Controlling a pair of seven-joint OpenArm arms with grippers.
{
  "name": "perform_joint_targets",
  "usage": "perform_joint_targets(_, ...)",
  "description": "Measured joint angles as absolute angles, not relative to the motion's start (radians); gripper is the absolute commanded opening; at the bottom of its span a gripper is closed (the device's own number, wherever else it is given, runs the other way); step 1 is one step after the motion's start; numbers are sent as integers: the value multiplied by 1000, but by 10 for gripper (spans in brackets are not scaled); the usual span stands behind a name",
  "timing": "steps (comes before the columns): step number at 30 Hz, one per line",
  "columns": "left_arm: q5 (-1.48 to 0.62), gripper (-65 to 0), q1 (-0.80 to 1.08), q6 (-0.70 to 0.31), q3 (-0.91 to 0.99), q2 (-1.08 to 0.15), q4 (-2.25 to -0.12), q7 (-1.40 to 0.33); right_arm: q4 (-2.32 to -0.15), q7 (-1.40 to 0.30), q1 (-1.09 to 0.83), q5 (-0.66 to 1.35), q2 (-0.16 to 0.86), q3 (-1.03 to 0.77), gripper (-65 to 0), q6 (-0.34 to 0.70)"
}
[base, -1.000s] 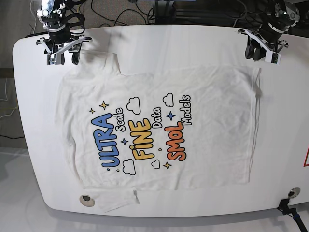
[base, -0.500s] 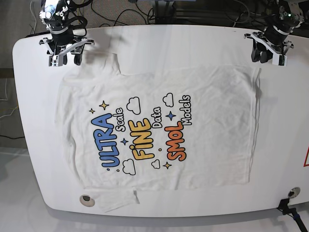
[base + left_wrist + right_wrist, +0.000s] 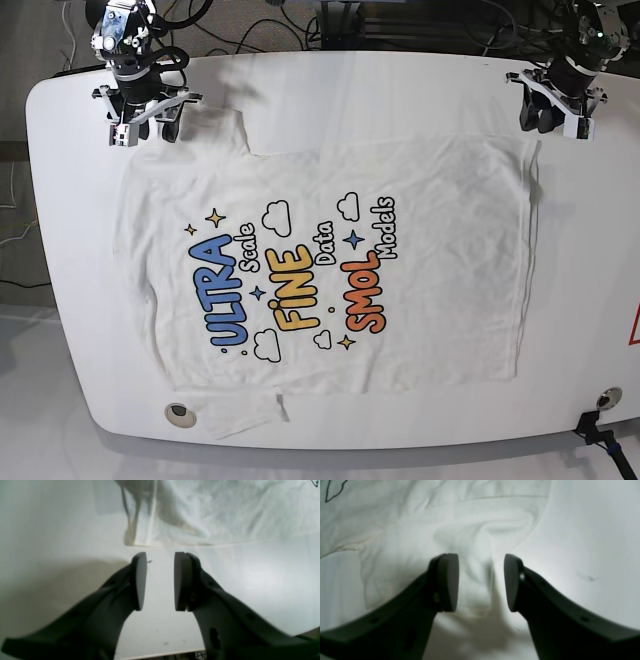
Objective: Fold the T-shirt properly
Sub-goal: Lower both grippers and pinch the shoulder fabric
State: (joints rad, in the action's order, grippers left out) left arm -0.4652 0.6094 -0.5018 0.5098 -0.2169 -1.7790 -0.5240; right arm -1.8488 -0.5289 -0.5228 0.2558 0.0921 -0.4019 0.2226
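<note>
We see the T-shirt (image 3: 330, 275) lying spread print-side up across the white table (image 3: 400, 85), its "ULTRA", "FINE" and "SMOL" lettering running nearly straight up the picture, one sleeve reaching toward the far corner under the right gripper (image 3: 147, 122) and a second sleeve lapping the near edge beside a small round fitting (image 3: 179, 412). The shirt lies as it did a second ago; we find no shift in its outline or wrinkles. What has changed is the right arm. Our right gripper has come down a little, with hardly any move sideways, and hangs over the sleeve's end; in the right wrist view its jaws stand apart, straddling a rumpled fold of sleeve (image 3: 475, 585) without closing on it. Our left gripper (image 3: 556, 112) has barely moved and still hangs near the hem corner (image 3: 528, 148); in the left wrist view its jaws are apart over bare tabletop, with the shirt's hem edge (image 3: 175, 544) just ahead of the fingertips.
</note>
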Motion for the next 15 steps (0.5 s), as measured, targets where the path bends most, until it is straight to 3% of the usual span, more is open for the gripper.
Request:
perform_joint_targets(12, -465, -468, 617, -503, 514, -212, -1773, -524, -1796, -543, -551, 264, 86, -426, -368, 191)
perform_joint_targets(15, -465, -466, 612, -502, 515, -212, -1771, -523, -1783, -515, -552, 268, 86, -426, -471, 200)
